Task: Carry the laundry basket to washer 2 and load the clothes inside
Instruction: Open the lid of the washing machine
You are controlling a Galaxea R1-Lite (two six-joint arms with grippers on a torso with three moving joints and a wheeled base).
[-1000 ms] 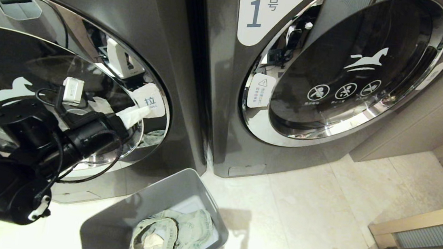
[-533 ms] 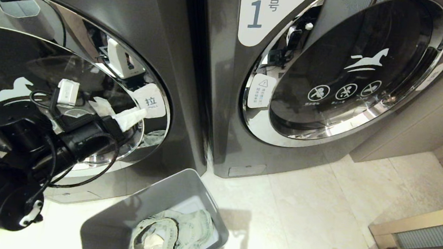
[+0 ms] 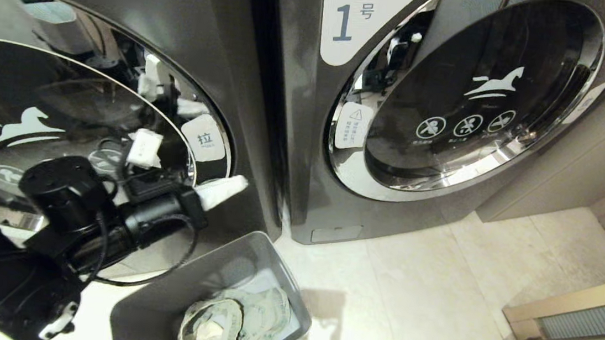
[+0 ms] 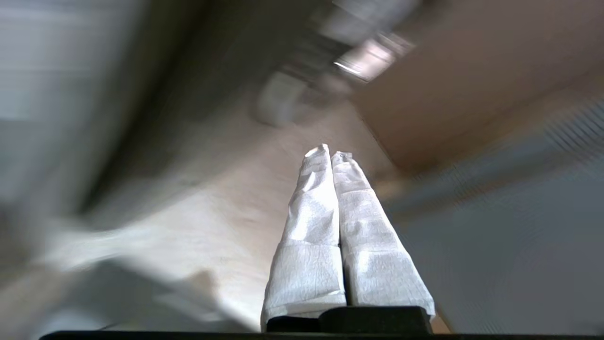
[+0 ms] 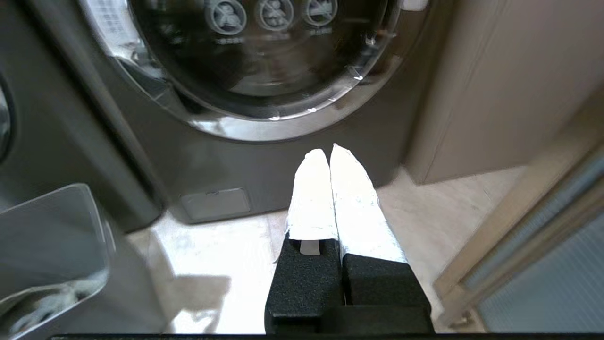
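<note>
Reaching across the chrome-ringed round glass door (image 3: 62, 130) of the dark grey front-load washer on the left (image 3: 193, 32), left tool (image 3: 240, 183), white-wrapped fingers (image 4: 311, 212) pressed flat together and holding nothing, tip poking past the door's chrome rim over the dark front panel, just above the basket's far corner. Sitting on the pale tiled floor (image 3: 424, 293) right in front of that washer: grey plastic rectangular laundry basket with rounded corners (image 3: 167, 301), turned at an angle, with the bundle of faded grey-green denim-like clothes (image 3: 243, 320) lying inside, a white inner patch showing in the middle of the heap. Standing just beside, to the right: second dark grey washer with a white label bearing a blue "1" (image 3: 350, 19), its round door shut, white horse logo and three round warning symbols on the glass. Probably washer 2 on the left, though no number label in sight there. Parked low and clear of the work, right tool (image 5: 330, 153), white-wrapped fingers closed against each other and empty, pointing toward the base of the washer labelled "1", the basket's corner off to one side. Wooden-framed panel (image 3: 587, 325) at the right edge of the floor.
</note>
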